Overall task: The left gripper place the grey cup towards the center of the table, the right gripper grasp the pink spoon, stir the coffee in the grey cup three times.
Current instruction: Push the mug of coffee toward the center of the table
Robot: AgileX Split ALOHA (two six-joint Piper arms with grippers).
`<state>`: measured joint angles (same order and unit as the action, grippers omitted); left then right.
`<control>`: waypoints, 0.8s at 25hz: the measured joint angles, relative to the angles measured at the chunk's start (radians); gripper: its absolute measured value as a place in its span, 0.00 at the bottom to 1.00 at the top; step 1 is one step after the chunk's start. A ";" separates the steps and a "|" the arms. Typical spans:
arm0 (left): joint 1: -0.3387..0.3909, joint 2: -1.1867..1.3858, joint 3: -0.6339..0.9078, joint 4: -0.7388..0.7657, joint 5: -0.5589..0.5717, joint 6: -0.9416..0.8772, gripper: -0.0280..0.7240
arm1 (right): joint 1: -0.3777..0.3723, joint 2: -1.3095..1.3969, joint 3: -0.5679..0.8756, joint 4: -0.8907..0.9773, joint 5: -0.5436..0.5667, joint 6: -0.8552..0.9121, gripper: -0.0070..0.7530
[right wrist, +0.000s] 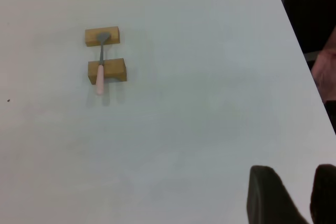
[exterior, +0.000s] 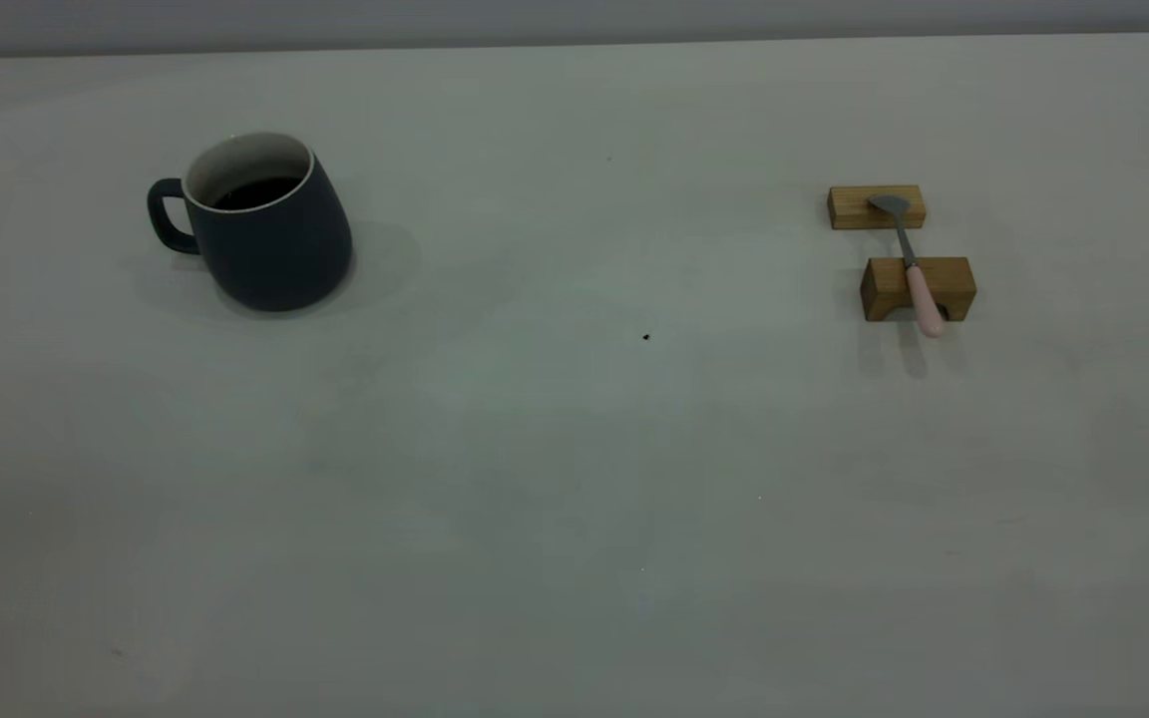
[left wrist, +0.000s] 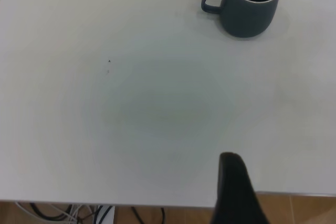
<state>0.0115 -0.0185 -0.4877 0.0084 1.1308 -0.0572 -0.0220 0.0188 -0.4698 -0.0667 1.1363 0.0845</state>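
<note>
Grey cup (exterior: pixel 265 234) sitting upright on the table (exterior: pixel 574 449), well to the left of the wooden blocks, handle turned away from them. Coffee (exterior: pixel 253 191) lying dark and flat inside, below the white rim. One cup, one pool of coffee.

Left gripper (left wrist: pixel 235 192) hanging well short of the cup, near the table's edge; only one dark finger is showing in the left wrist view, but the gripper is open. It is not appearing in the exterior view.

Two tan wooden blocks (exterior: pixel 918 287) standing just apart from each other, far right of the cup. One pink spoon (exterior: pixel 909 261) bridging them: metal bowl resting on the farther block, pink handle overhanging the nearer one.

Right gripper (right wrist: pixel 294 195) hovering well apart from the blocks, fingers parted with a gap between them, holding nothing.

Judging the first step as not yet begun: cup sitting off-centre, untouched. Next move is calling for the left gripper to reach the cup, clasp its body or handle, and carry it level so the coffee is not slopping.
</note>
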 joint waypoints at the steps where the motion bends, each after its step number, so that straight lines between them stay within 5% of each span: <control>1: 0.000 0.004 0.000 0.001 0.000 0.000 0.74 | 0.000 0.000 0.000 0.000 0.000 0.000 0.33; 9: 0.000 0.421 -0.068 0.052 -0.050 0.000 0.74 | 0.000 0.000 0.000 0.000 0.000 0.000 0.33; 20: 0.000 1.243 -0.245 0.144 -0.440 0.008 0.74 | 0.000 0.000 0.000 0.000 0.000 0.000 0.33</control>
<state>0.0115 1.2242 -0.7330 0.1522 0.6908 -0.0493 -0.0220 0.0188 -0.4698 -0.0667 1.1363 0.0845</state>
